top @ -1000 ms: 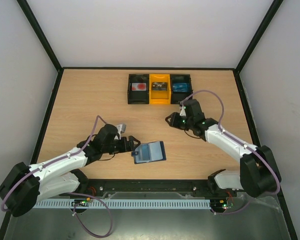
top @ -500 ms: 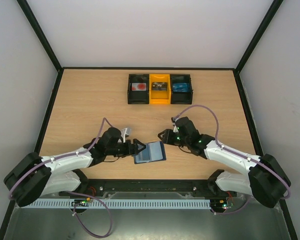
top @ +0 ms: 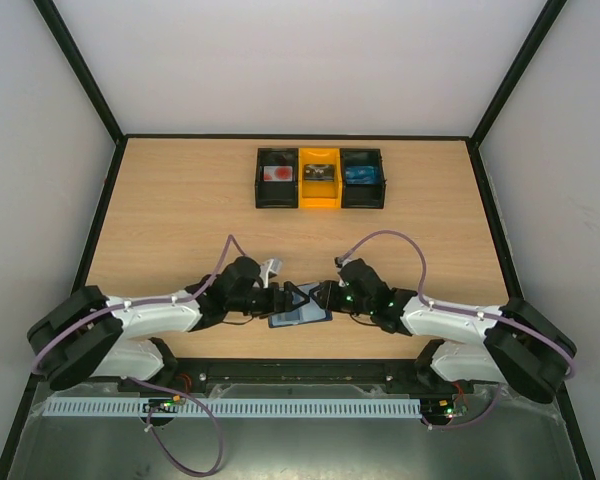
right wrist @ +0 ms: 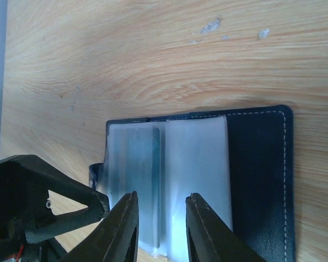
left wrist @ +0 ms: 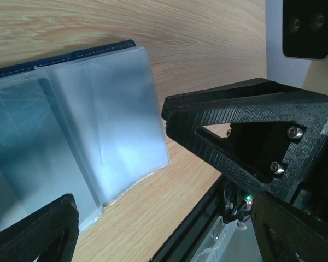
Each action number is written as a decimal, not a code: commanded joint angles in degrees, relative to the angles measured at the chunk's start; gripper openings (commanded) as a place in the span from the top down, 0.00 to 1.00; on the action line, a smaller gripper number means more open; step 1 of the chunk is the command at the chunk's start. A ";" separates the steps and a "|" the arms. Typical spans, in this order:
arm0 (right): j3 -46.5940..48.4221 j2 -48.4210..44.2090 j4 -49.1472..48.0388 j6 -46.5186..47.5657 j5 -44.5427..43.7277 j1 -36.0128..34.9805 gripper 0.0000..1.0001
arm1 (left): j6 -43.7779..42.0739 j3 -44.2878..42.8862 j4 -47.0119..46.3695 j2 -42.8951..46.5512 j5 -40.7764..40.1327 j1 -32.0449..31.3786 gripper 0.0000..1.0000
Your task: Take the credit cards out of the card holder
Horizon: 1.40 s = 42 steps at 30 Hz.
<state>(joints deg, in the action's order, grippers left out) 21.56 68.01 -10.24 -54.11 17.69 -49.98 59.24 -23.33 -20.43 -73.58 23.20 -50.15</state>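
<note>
The card holder lies open on the wood near the front edge, pale pockets up, its navy flap to one side. Through one pocket a darker credit card shows faintly. My left gripper is over the holder's middle, jaws wide open, holding nothing. My right gripper comes in from the right, its fingers a narrow gap apart just over the pockets' middle fold, closed on nothing. The two grippers nearly meet; a left fingertip shows in the right wrist view.
Three small bins stand in a row at the back: a black one, a yellow one and a black one, each with something flat inside. The table's front rail runs just in front of the holder.
Both arms have closed in on the card holder: the left gripper slid right to over its middle, and the right gripper came forward from near the bins to hover over the pockets.
</note>
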 commanded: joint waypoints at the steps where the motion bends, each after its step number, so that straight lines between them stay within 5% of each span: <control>1: -1.88 2.68 -5.20 -1.66 -2.58 -1.01 0.76 | 1.67 -0.57 -3.66 -2.29 -1.12 -0.99 0.13; 8: -3.18 5.14 -6.12 -1.60 -3.71 -1.11 0.78 | 0.28 -0.83 -3.20 -4.89 -3.57 -1.69 0.13; 22: -6.53 5.50 -5.94 -2.14 -5.82 -1.17 0.79 | -3.85 -1.10 17.49 6.12 -21.45 -1.66 0.12; 30: -2.89 3.28 -3.70 -2.71 -5.30 -2.74 0.79 | -4.05 0.40 16.39 7.33 -21.88 -1.55 0.13; 42: 3.81 4.66 -2.12 -3.50 -7.20 -7.26 0.78 | -3.94 1.60 15.82 6.93 -22.06 -1.55 0.53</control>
<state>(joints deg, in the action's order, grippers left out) 23.09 71.11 -13.45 -57.06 12.67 -55.99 55.53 -22.79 -4.82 -66.67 1.96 -51.53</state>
